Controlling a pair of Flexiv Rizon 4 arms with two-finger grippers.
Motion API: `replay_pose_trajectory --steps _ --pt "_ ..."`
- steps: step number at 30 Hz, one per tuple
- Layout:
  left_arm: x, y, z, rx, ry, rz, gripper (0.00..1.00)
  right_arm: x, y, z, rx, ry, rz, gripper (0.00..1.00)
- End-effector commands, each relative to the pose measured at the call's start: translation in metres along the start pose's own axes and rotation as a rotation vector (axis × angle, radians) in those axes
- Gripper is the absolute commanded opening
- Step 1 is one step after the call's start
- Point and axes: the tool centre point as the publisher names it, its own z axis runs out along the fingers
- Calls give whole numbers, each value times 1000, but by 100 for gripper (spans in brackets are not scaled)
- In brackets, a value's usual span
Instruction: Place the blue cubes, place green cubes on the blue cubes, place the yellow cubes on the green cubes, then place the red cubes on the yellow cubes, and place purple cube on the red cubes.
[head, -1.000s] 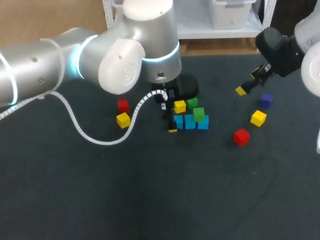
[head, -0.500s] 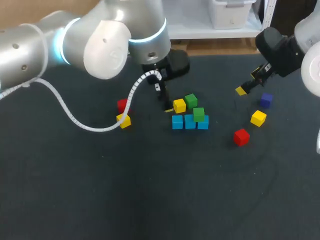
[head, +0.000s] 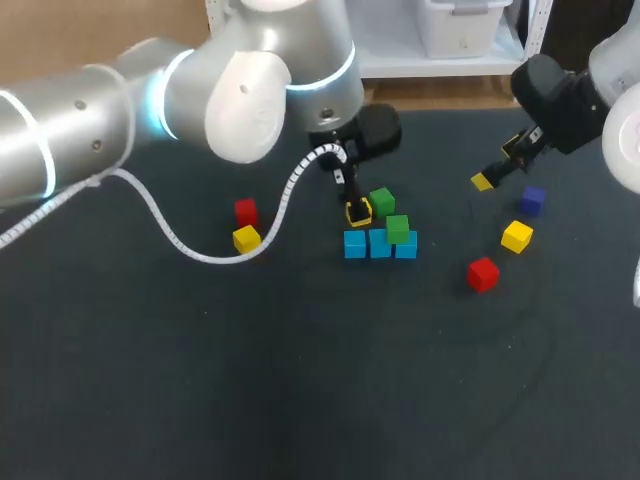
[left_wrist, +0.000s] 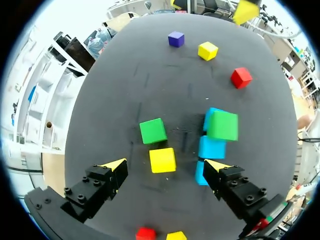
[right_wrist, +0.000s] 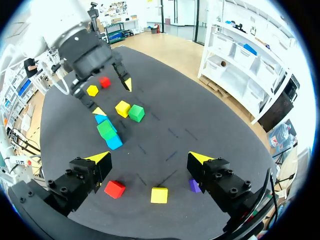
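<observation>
Three blue cubes (head: 380, 244) lie in a row, with a green cube (head: 397, 229) on top of the middle and right end ones. A second green cube (head: 381, 202) and a yellow cube (head: 360, 212) sit on the mat just behind the row. My left gripper (head: 354, 208) hangs open over that yellow cube (left_wrist: 162, 160), which lies between the spread fingers (left_wrist: 116, 166) without touching them. My right gripper (head: 497, 165) is open and empty in the air near the purple cube (head: 532, 200), a yellow cube (head: 517, 236) and a red cube (head: 483, 274).
A red cube (head: 246, 211) and a yellow cube (head: 246, 238) lie left of the stack, under the left arm's white cable (head: 170, 240). The dark table (head: 300, 380) is bare toward the front.
The left gripper drew back from the blue row, then swung right and now straddles the yellow cube. No cube moved. The right arm kept still.
</observation>
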Motion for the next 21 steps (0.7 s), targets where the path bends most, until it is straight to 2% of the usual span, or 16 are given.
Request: replay_pose_trajectory --steps 1,10,21 --pt "-7 15 10 11 3 -13 100 0 0 0 0 -1 0 100" --pt "-15 33 18 13 -23 -44 100 0 0 0 0 -1 0 100" --pt "-18 31 20 63 -46 -50 100 0 0 0 0 -1 0 100"
